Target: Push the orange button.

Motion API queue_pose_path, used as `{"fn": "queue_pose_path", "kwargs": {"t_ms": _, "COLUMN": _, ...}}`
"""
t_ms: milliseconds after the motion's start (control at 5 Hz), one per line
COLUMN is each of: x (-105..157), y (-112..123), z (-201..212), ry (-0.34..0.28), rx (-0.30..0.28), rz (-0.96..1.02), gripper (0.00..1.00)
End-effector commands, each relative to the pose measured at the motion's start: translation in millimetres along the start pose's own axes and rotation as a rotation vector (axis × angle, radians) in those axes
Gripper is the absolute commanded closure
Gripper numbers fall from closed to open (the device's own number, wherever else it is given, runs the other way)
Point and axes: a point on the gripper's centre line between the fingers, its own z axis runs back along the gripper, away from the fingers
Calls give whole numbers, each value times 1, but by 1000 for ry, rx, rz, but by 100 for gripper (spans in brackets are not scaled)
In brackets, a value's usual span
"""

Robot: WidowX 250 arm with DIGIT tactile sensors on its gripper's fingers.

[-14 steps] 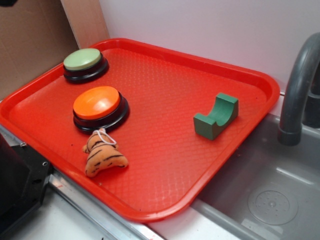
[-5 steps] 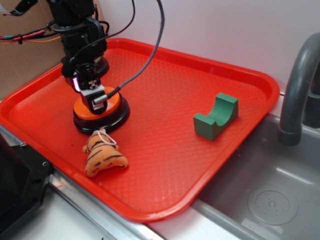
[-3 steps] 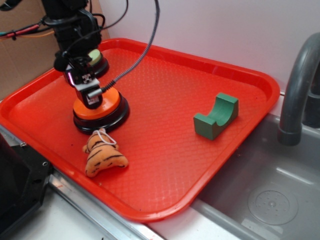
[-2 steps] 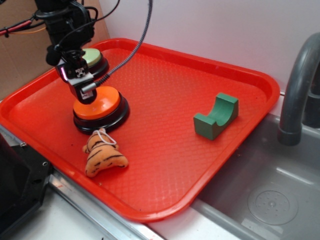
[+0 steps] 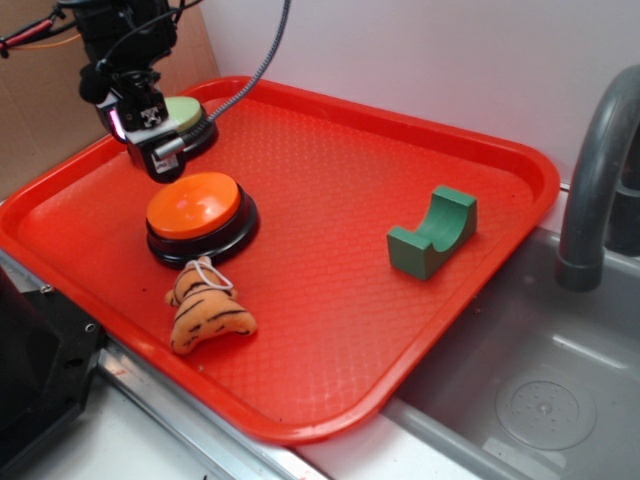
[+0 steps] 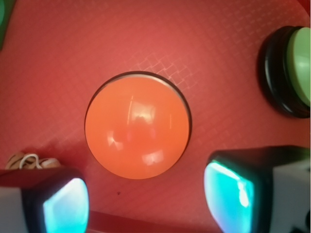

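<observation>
The orange button (image 5: 193, 205), a glossy orange dome on a black base, sits at the left of the red tray (image 5: 330, 170). My gripper (image 5: 160, 162) hangs above and just behind-left of it, not touching it. In the wrist view the button (image 6: 137, 125) lies centred below me, and my gripper (image 6: 146, 199) is open, with its two glowing pads (image 6: 65, 206) wide apart and nothing between them.
A pale green button (image 5: 188, 116) stands behind the orange one, partly hidden by my gripper; it also shows in the wrist view (image 6: 301, 68). A plush tiger (image 5: 205, 310) lies in front. A green arch block (image 5: 432, 232) lies at the right. A grey faucet (image 5: 600, 170) and sink (image 5: 540, 400) are at the right.
My gripper was down on top of the orange button a second ago. It has since risen and moved back and to the left, leaving the button's top uncovered.
</observation>
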Motion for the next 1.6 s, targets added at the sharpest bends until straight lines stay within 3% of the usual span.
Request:
{"fn": "queue_pose_path", "kwargs": {"t_ms": 0, "x": 9, "y": -1, "z": 26, "ry": -72, "rx": 25, "rz": -15, "gripper": 0}}
{"fn": "queue_pose_path", "kwargs": {"t_ms": 1000, "x": 1, "y": -8, "z": 67, "ry": -96, "rx": 21, "rz": 27, "gripper": 0}}
{"fn": "queue_pose_path", "kwargs": {"t_ms": 1400, "x": -7, "y": -17, "z": 92, "ry": -148, "rx": 30, "rz": 55, "gripper": 0}}
